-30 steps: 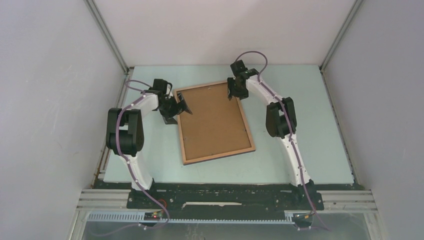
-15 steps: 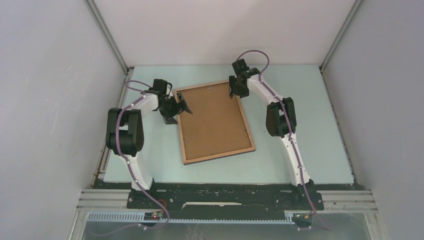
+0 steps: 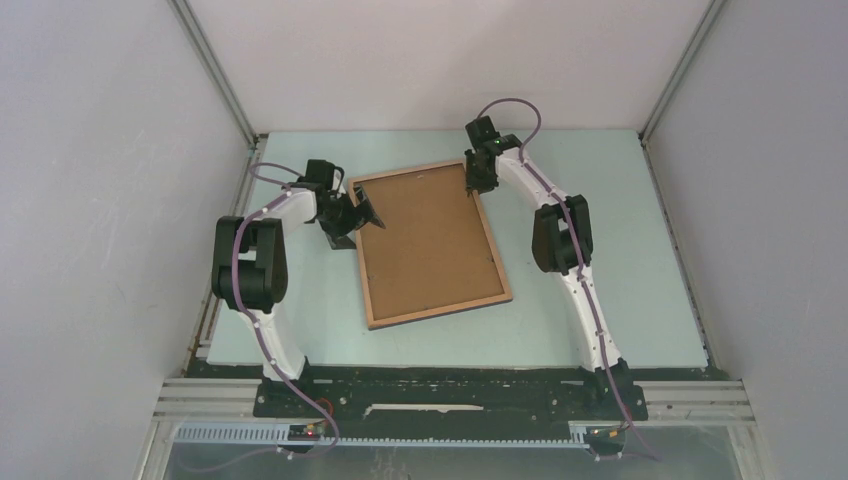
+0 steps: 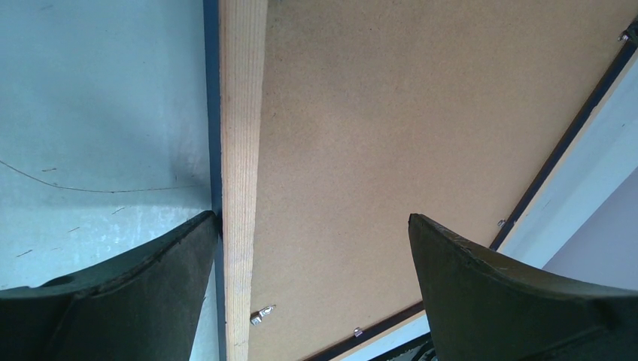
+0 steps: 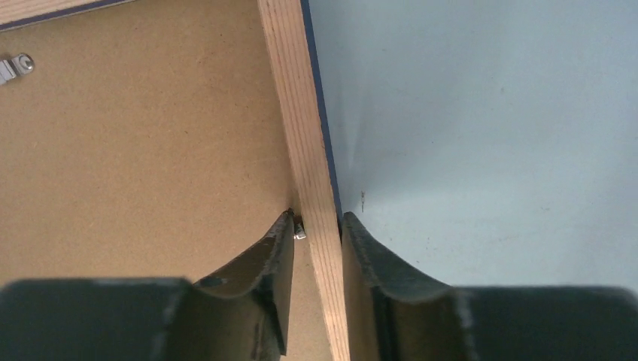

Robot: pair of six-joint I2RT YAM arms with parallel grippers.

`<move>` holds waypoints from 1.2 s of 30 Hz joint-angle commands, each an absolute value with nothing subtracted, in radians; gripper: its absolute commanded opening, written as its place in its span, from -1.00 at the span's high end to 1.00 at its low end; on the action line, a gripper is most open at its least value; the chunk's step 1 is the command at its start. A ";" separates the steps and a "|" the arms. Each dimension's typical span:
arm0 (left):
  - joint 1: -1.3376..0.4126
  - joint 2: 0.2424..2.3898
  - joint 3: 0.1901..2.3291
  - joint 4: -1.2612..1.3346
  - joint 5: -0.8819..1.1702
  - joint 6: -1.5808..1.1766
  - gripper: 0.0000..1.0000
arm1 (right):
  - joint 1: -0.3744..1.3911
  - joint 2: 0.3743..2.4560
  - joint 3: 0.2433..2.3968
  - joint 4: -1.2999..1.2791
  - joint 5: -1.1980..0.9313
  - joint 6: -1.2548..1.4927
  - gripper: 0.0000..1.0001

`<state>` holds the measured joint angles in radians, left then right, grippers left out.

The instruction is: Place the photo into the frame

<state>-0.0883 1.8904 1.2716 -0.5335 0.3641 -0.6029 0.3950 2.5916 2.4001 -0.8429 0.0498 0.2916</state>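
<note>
The frame lies flat on the table, wood face up. Inside it sits the photo, brown fibreboard back up; its picture side is hidden. My left gripper is open at the frame's left rail. One finger is outside on the table and the other hangs over the photo's back. My right gripper is at the far right corner. In the right wrist view it is shut on the frame's right rail, with a small metal tab at its inner fingertip.
The pale green table is walled by grey panels on three sides. More metal tabs sit along the frame's inner edge, one at the far corner. Both arm bases stand at the near edge.
The right gripper's jaws have narrowed onto the frame's right rail and it has shifted slightly rightward. The frame's near right corner nudged a little right. The left arm has not moved.
</note>
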 commanded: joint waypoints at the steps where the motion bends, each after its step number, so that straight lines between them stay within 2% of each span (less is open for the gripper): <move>1: -0.092 1.847 1.244 -0.483 0.420 -0.626 -0.91 | 0.396 2.624 2.440 -0.838 0.070 0.324 0.41; 8: -0.094 1.846 1.235 -0.478 0.424 -0.629 -0.91 | 0.394 2.629 2.445 -0.831 0.042 0.365 0.97; 12: -0.093 1.844 1.232 -0.476 0.425 -0.629 -0.91 | 0.389 2.624 2.438 -0.828 0.018 0.384 1.00; 15: -0.092 1.842 1.236 -0.476 0.414 -0.615 -0.93 | 0.369 2.598 2.394 -0.783 -0.101 0.400 1.00; 17: -0.090 1.823 1.235 -0.477 0.397 -0.598 -0.97 | 0.353 2.566 2.339 -0.744 -0.167 0.417 0.81; 19: -0.088 1.787 1.229 -0.481 0.358 -0.572 -1.00 | 0.343 2.524 2.273 -0.703 -0.191 0.422 0.41; 21: -0.087 1.744 1.221 -0.513 0.307 -0.552 -1.00 | 0.338 2.480 2.205 -0.668 -0.190 0.409 0.10; 24: -0.090 1.644 1.158 -0.547 0.310 -0.587 -1.00 | 0.342 2.448 2.154 -0.672 -0.159 0.373 -0.08; 29: -0.194 1.400 0.958 -0.578 0.225 -0.729 -1.00 | 0.375 2.457 2.174 -0.750 -0.008 0.318 -0.08; 33: -0.314 1.248 0.759 -0.562 0.188 -0.994 -0.97 | 0.394 2.454 2.174 -0.787 0.074 0.309 0.15; 36: -0.436 1.146 0.650 -0.501 0.184 -1.194 -0.96 | 0.392 2.425 2.116 -0.781 0.093 0.321 0.24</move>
